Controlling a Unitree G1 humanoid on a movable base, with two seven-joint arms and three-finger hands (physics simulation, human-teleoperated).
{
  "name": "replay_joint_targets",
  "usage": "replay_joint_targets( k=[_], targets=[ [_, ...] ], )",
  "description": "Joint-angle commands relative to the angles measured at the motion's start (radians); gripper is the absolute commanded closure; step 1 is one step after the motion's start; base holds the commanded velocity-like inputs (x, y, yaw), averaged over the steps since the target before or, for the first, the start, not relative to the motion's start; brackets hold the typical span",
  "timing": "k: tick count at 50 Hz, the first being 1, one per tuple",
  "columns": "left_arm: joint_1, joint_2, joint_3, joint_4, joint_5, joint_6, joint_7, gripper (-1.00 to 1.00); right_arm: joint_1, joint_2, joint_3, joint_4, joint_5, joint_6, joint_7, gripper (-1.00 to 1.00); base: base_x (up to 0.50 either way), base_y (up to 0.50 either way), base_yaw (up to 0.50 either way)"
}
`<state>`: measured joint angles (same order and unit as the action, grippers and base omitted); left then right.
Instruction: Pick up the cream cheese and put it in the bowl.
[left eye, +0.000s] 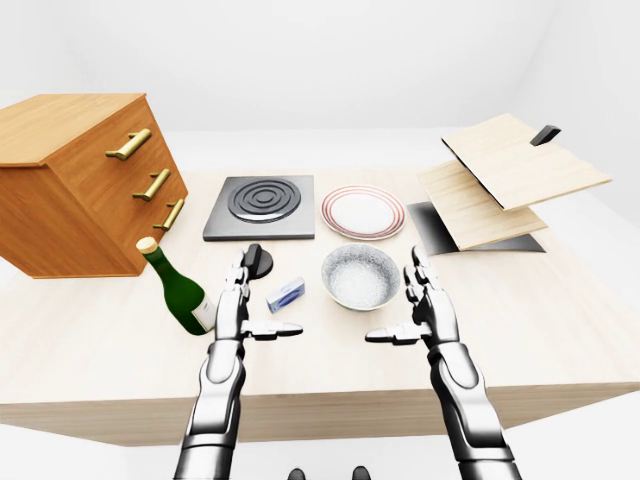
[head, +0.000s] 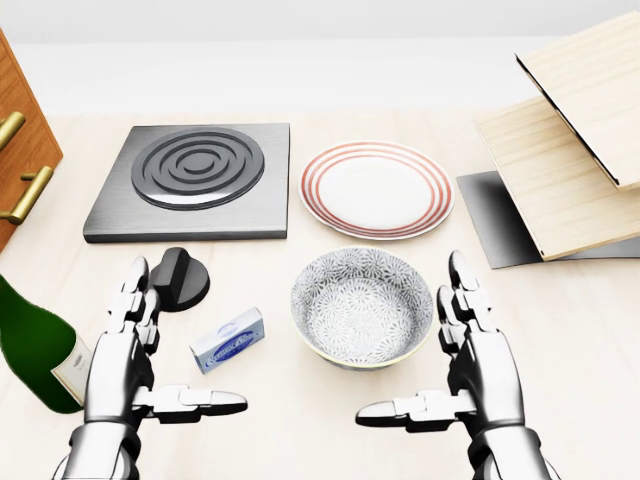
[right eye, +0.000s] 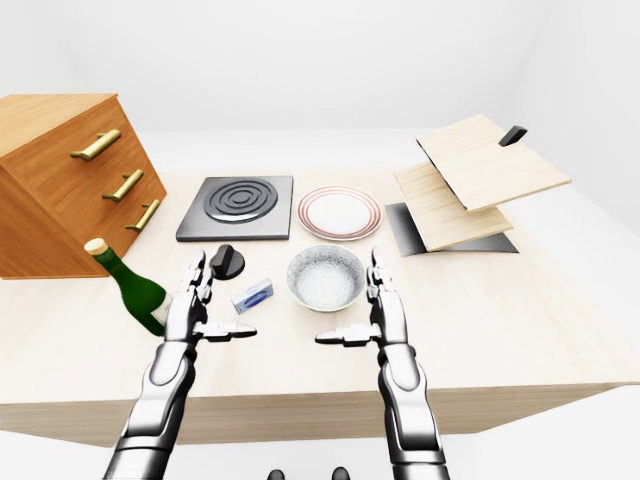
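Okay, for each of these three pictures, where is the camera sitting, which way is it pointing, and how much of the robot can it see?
Head view: on the robot's head, tilted steeply down at the pale wooden table; shows only both silver hands, left hand and right hand, fingers open.
Left-eye view: on the head, wider and shallower; shows both arms and the wooden drawer cabinet.
Right-eye view: the paired eye, nearly the same picture shifted slightly.
All three share the small blue-and-white cream cheese box, the patterned grey bowl, the red-rimmed white plate and the green glass bottle.
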<state>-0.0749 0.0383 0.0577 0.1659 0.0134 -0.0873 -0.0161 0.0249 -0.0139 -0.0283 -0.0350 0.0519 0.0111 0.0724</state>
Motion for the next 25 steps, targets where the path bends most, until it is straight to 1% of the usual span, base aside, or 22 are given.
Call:
replay_joint_targets(
  k=[1, 7, 10, 12, 16, 18, 25],
  targets=[
    [-0.093, 0.013, 0.001, 0.218, 0.045, 0.0, 0.038, -1.0, 0.017, 0.003, 0.012, -0.02, -0.003, -0.004, 0.015, -1.0, 0.0, 0.0, 0.0],
    [-0.156, 0.014, -0.005, 0.317, 0.061, 0.0, 0.067, -1.0, 0.026, 0.003, 0.017, -0.029, -0.005, -0.005, 0.026, -1.0, 0.0, 0.0, 0.0],
    [-0.17, 0.013, -0.008, 0.339, 0.065, 0.0, 0.075, -1.0, 0.026, 0.003, 0.016, -0.029, -0.003, -0.003, 0.029, -1.0, 0.0, 0.0, 0.0],
    [-0.181, 0.012, -0.009, 0.365, 0.069, 0.0, 0.082, -1.0, 0.026, 0.003, 0.016, -0.025, -0.003, -0.008, 0.032, -1.0, 0.0, 0.0, 0.0],
    [-0.199, 0.012, -0.012, 0.402, 0.076, 0.0, 0.095, -1.0, 0.033, 0.003, 0.02, -0.035, -0.001, -0.005, 0.04, -1.0, 0.0, 0.0, 0.0],
    [-0.223, 0.015, -0.01, 0.45, 0.079, 0.0, 0.106, -1.0, 0.04, 0.003, 0.024, -0.047, 0.0, 0.0, 0.048, -1.0, 0.0, 0.0, 0.0],
    [-0.237, 0.015, -0.015, 0.479, 0.091, 0.0, 0.124, -1.0, 0.049, 0.004, 0.031, -0.059, -0.002, 0.003, 0.062, -1.0, 0.0, 0.0, 0.0]
  ],
)
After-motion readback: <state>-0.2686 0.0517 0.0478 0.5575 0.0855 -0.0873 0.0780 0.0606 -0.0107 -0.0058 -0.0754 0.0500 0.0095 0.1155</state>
